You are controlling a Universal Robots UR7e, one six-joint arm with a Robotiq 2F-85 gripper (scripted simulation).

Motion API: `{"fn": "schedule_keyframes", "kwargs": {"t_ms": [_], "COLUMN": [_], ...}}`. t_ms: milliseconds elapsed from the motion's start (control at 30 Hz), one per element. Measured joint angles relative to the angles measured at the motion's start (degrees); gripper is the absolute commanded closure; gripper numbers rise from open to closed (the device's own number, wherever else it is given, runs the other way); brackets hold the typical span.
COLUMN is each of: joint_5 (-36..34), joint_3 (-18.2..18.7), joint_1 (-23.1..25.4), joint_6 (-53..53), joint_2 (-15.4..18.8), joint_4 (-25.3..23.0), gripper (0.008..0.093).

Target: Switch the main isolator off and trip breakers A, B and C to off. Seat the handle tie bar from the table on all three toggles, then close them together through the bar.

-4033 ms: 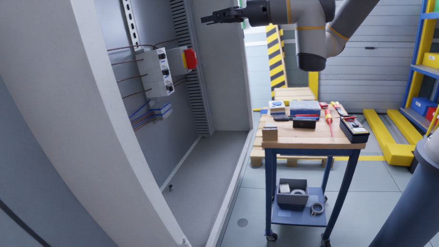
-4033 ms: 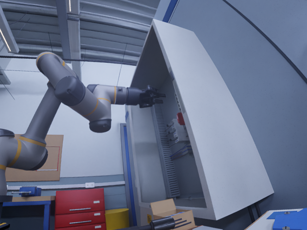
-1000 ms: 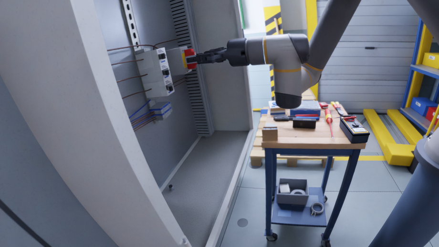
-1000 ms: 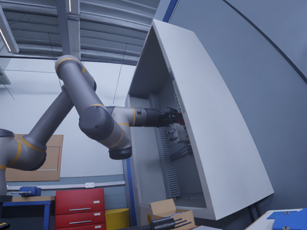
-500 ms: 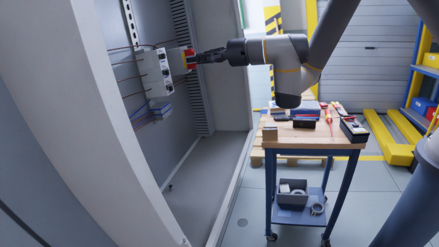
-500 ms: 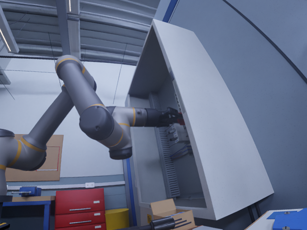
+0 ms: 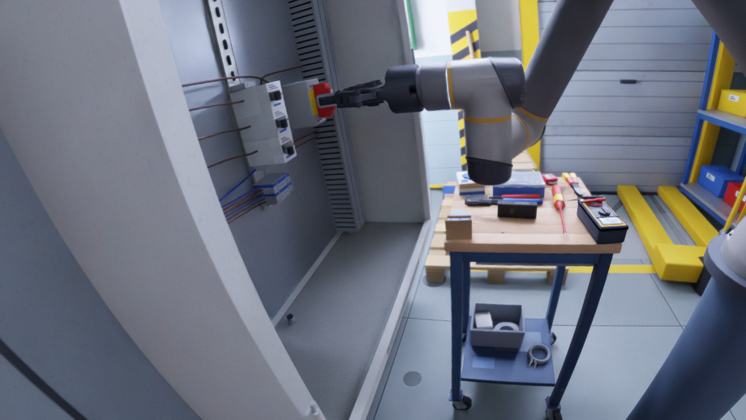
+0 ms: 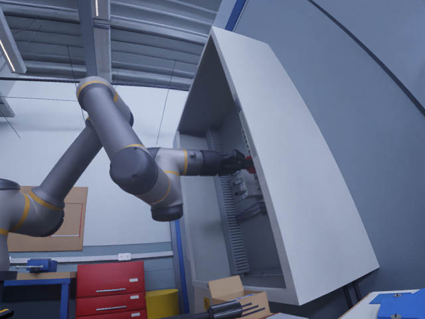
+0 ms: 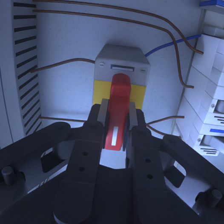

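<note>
My gripper (image 9: 116, 125) reaches into the cabinet and I grip the red handle (image 9: 117, 110) of the main isolator (image 7: 305, 104), a grey box with a yellow plate on the back panel. The handle's white mark shows between my fingers in the wrist camera. Breakers A, B and C (image 7: 266, 122) sit in a white stack beside the isolator, each with a small black toggle (image 7: 275, 95). The black handle tie bar (image 7: 517, 208) lies on the wooden cart top outside the cabinet. Brown wires (image 9: 132, 19) run across the panel.
A grey bin (image 7: 496, 328) rests on the cart's lower shelf. A multimeter (image 7: 601, 219), a red screwdriver (image 7: 559, 206) and a small cardboard box (image 7: 458, 225) share the cart top. Slotted wire duct (image 7: 334, 156) runs down the panel by the isolator. The cabinet's side wall (image 8: 302, 164) stands close alongside.
</note>
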Motion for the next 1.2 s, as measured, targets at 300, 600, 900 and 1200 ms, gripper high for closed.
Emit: {"fn": "schedule_keyframes", "kwargs": {"t_ms": [300,600,900,1200], "joint_5": [0.0,0.0,0.0,0.0], "joint_3": [0.0,0.0,0.0,0.0], "joint_1": [0.0,0.0,0.0,0.0], "joint_6": [0.0,-0.1,-1.6,-6.2], "joint_2": [0.0,0.0,0.0,0.0], "joint_4": [0.0,0.0,0.0,0.0], "gripper": [0.0934,0.0934,0.0934,0.0934]}}
